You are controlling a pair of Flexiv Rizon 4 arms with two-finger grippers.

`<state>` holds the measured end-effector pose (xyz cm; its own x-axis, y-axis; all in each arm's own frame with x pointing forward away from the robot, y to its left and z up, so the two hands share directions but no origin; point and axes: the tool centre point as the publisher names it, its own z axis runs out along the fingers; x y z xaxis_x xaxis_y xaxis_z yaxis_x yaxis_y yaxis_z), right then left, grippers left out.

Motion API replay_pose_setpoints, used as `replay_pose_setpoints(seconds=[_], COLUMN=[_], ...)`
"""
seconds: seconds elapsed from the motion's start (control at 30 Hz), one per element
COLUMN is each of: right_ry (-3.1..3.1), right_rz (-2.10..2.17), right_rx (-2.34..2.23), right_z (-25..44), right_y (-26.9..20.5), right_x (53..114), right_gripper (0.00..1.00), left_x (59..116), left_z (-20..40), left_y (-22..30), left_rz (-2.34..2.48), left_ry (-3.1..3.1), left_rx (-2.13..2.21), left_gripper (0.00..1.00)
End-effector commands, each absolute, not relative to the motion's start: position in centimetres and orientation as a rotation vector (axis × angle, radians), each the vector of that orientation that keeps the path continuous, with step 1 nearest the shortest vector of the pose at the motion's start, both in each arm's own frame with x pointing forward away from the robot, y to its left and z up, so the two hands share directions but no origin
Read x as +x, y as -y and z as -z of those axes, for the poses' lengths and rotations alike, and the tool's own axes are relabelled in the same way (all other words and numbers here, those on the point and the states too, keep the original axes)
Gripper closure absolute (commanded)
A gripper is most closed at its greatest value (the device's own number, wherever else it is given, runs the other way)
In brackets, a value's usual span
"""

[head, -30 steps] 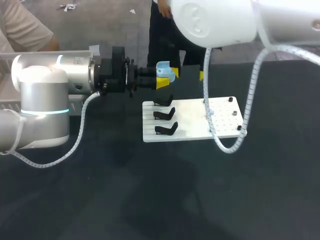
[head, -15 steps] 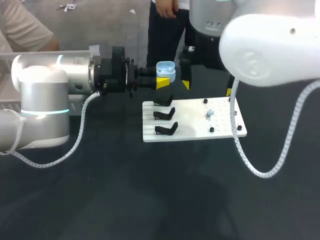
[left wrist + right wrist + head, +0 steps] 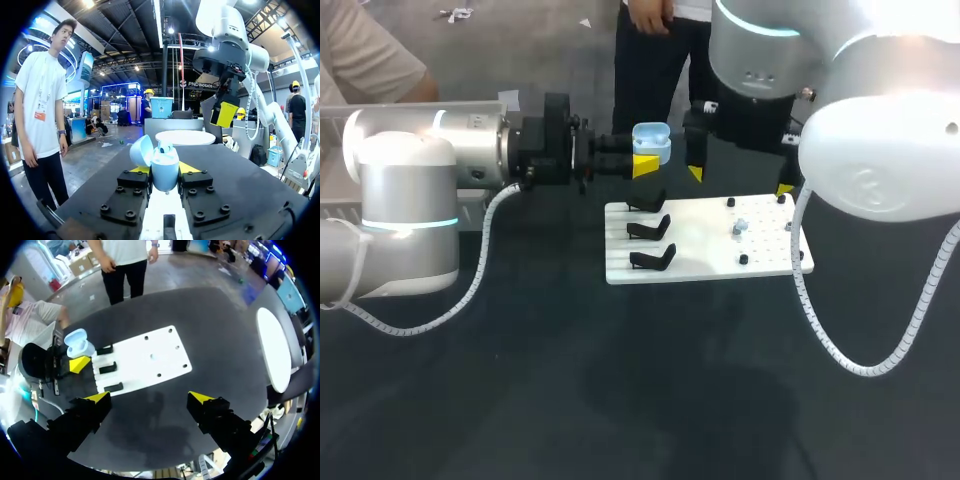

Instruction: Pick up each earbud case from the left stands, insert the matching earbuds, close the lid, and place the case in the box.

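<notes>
Strong light from overhead — the right arm's big glossy white shell (image 3: 880, 150) glares to near blank white. Soft shadows pool on the matte black table (image 3: 520, 400), near side — the pale blue plastic earbud case (image 3: 165, 167) sits evenly lit.

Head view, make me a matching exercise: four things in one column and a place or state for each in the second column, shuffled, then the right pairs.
Column one
1. earbud case
2. right gripper
3. white board
4. black stands

Column two
A. lying flat on the table
B. open, holding nothing
C. empty, in a row on the board
D. lid open, clamped in the left gripper

Pairs: 1-D, 2-B, 3-A, 4-C
</notes>
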<state>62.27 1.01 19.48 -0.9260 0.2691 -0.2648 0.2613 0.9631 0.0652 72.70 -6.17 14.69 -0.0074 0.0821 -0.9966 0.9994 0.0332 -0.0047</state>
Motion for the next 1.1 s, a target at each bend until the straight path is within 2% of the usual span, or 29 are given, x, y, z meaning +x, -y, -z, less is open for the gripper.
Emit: replay_pose_setpoints(seconds=[0.03,0.27,1.1], right_ry=[-2.798,-2.705,-2.830], right_rz=[-0.131,-0.296,-0.414], right_rx=[0.409,0.434,0.402], right_z=[-18.7,-17.3,-8.5], right_y=[-0.8,0.0,1.8], right_x=[62.8,63.6,67.5], right_gripper=[0.00,0.00,0.00], left_x=[72.5,72.5,72.5], left_z=[-14.6,-14.6,-14.6], left_y=[6.2,6.2,6.2], left_rz=[1.143,1.143,1.143], left_ry=[-1.286,-1.286,-1.286], left_rx=[1.236,1.236,1.236], left_gripper=[1.00,1.00,1.00])
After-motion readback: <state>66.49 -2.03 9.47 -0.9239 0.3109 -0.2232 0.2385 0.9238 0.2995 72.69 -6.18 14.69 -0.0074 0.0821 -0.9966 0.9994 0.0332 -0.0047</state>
